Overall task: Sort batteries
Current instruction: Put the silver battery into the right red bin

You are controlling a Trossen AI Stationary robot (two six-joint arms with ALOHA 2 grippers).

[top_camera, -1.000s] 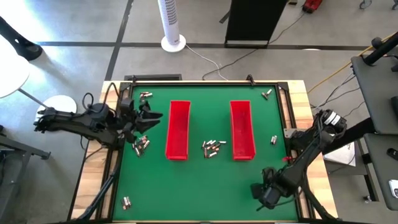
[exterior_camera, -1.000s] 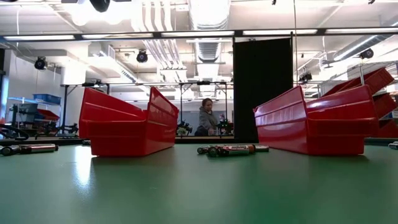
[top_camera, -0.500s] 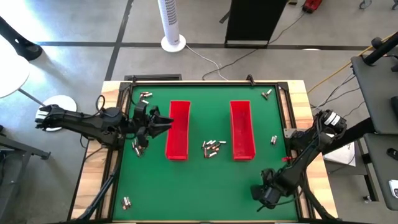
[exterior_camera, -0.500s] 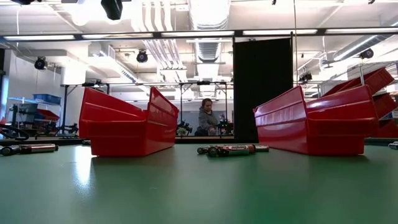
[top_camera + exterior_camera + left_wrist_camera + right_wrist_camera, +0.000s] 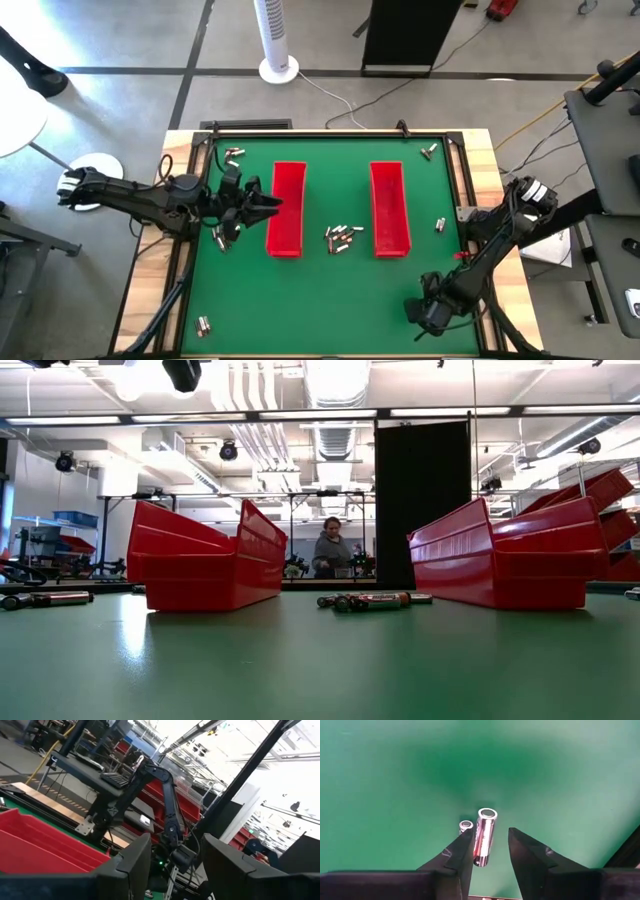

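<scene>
The batteries lie scattered on the green bench (image 5: 330,290). The main cluster (image 5: 341,238) sits between the two long red trays, nearer their front ends; in the low view the same batteries (image 5: 372,600) lie on their sides, touching one another, between the left red tray (image 5: 205,560) and the right red tray (image 5: 505,555). A few more lie by the rear-left corner (image 5: 234,154), another small group (image 5: 225,236) just left of the left red tray (image 5: 286,208), a pair near the front-left corner (image 5: 203,325), two at the rear right (image 5: 429,151) and two just right of the right red tray (image 5: 389,207), at (image 5: 439,225).

Two further batteries show in the right wrist view: a larger silvery cell (image 5: 484,836) and a smaller one (image 5: 465,825) just beside it, both on the green surface.

The right tool (image 5: 487,852) hangs low over these two near the bench's front-right corner, its fingers (image 5: 461,854) spread, with the larger cell lying in the gap between them; whether they touch it cannot be told.

The left tool (image 5: 262,201) reaches in from the bench's left side and hovers at the left edge of the left red tray. In its own wrist view its fingers (image 5: 131,865) stand spread, and nothing shows in the gap between them; the red tray (image 5: 40,852) lies beside them.

A person (image 5: 329,550) stands in the room beyond the bench.
</scene>
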